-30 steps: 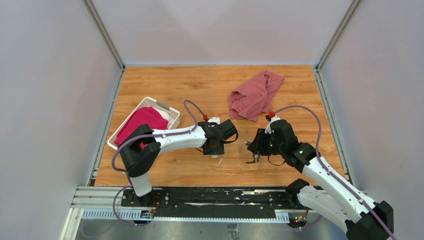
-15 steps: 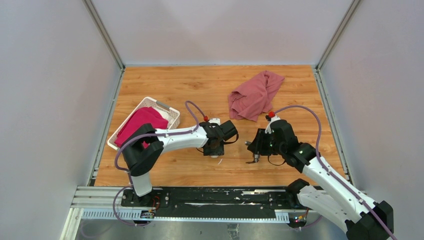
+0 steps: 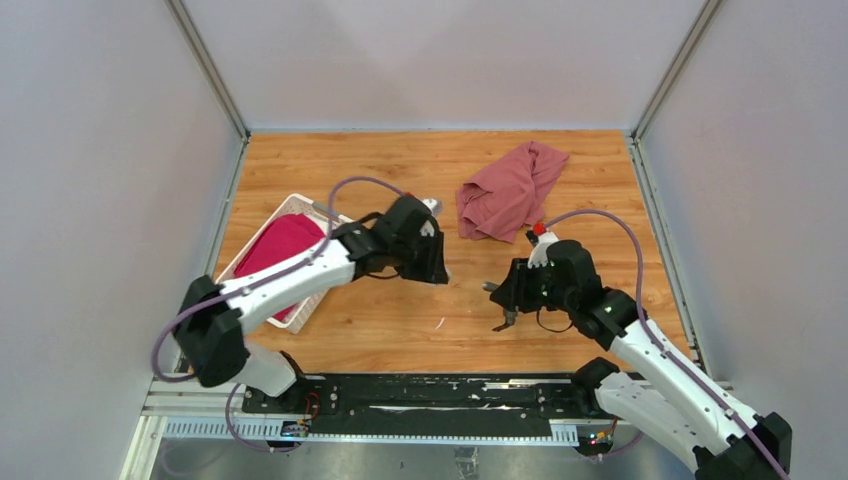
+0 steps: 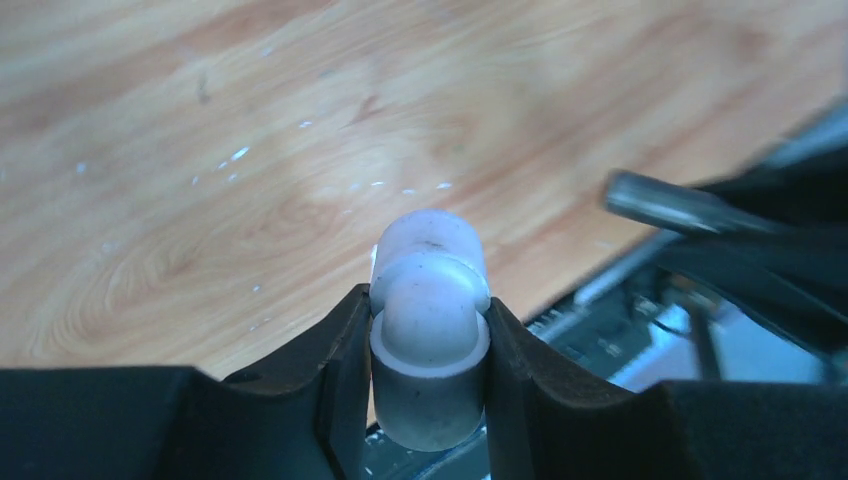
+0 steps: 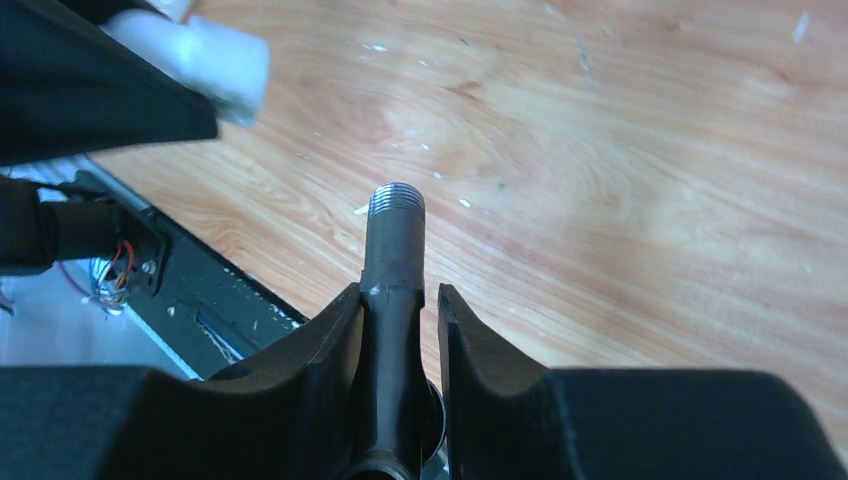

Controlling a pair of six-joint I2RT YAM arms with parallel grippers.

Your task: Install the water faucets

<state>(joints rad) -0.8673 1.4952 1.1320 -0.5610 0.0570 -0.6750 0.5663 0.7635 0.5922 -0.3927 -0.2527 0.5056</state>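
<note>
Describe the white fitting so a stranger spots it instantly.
Start at the wooden table, then find the left gripper over its middle. Clamped between the jaws is the white fitting, a stubby, round-topped cylinder; the dark tap in the right gripper is slim, threaded metal.

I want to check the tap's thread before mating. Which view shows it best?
Right wrist: the grey tap sits sharp in the right gripper, threaded end clear. Top external shows it tiny under the gripper; left wrist catches only a blurred grey tip.
</note>
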